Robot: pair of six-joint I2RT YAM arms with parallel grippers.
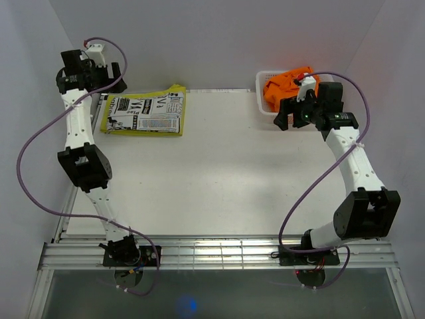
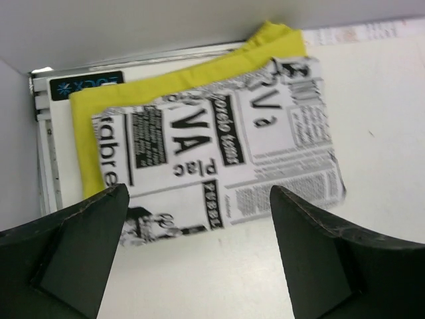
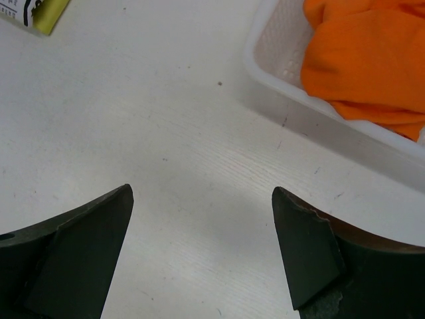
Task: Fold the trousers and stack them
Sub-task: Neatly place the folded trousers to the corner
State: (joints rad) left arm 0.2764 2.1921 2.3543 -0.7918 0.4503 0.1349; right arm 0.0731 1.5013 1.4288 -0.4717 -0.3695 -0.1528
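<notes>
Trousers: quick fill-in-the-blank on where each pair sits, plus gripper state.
The newsprint trousers lie ____ the yellow trousers.
The orange trousers lie ____ the basket.
The left gripper and right gripper are both ____.
Missing: on; in; open.

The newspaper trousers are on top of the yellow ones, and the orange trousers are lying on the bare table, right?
Not quite: the orange trousers are bunched in the white basket, as the right wrist view shows. The newspaper trousers do lie on top of the yellow trousers.
</notes>
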